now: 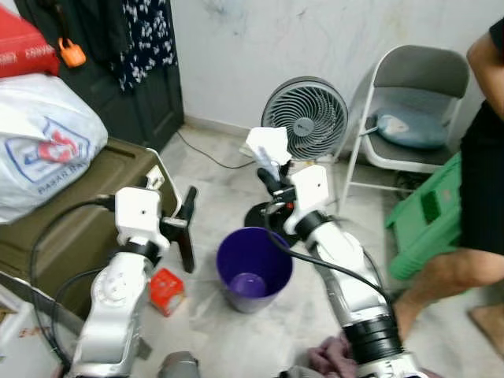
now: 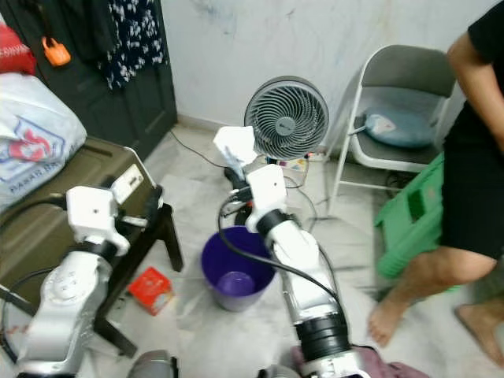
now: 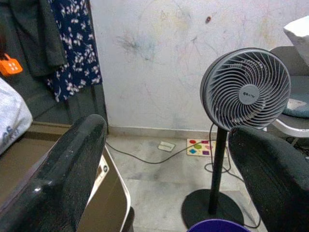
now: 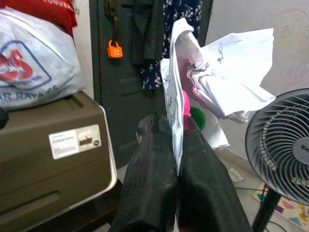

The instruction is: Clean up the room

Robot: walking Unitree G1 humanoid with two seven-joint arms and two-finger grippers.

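The purple bin stands on the floor just below and nearer than the right gripper, which pinches crumpled paper above its far rim; the left gripper, fingers wide, is empty.

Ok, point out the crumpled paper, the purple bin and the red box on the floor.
crumpled paper (image 4: 227, 72), right wrist view, on its white crumpled bulk above the fingers.
purple bin (image 1: 234, 246), left eye view, on its inner wall.
red box (image 1: 166, 290), left eye view, on its top face.
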